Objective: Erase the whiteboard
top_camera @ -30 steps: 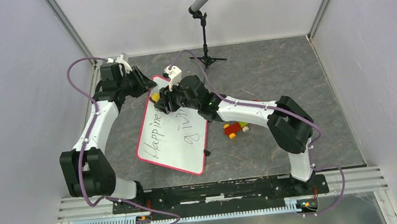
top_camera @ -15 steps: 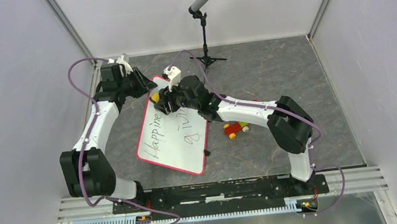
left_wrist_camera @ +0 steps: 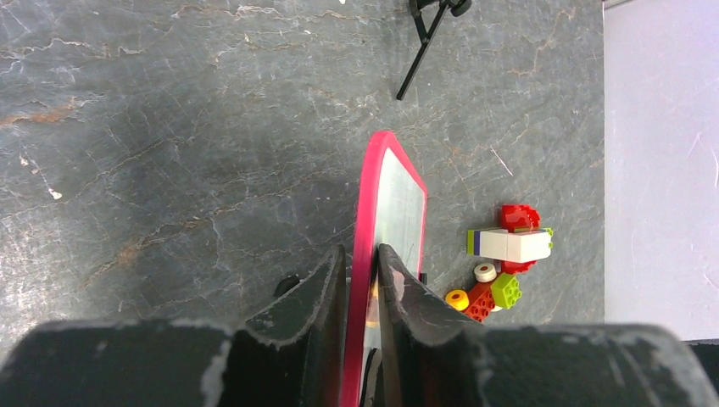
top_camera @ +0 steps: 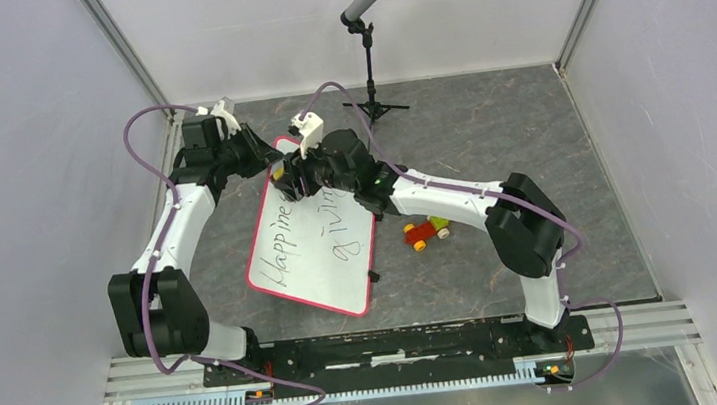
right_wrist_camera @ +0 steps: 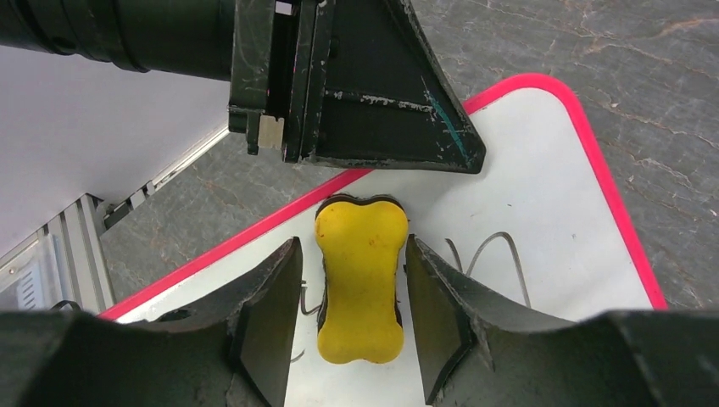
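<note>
The whiteboard (top_camera: 315, 257), white with a red-pink frame and black handwriting, lies tilted on the grey floor. My left gripper (top_camera: 262, 153) is shut on its far edge, one finger on each side of the frame (left_wrist_camera: 363, 259). A yellow bone-shaped eraser (right_wrist_camera: 360, 288) lies on the board near that far corner. My right gripper (top_camera: 287, 182) is open, with a finger on each side of the eraser (right_wrist_camera: 352, 241) and a small gap on both sides. The whiteboard (right_wrist_camera: 526, 186) shows pen strokes beside the eraser.
A small toy of coloured bricks (top_camera: 424, 232) lies on the floor right of the board, also in the left wrist view (left_wrist_camera: 500, 267). A microphone on a tripod stand (top_camera: 371, 60) stands at the back. Walls close in left, right and behind.
My right gripper has moved a little up and left along the board toward its far corner. The left gripper and the board have stayed put.
</note>
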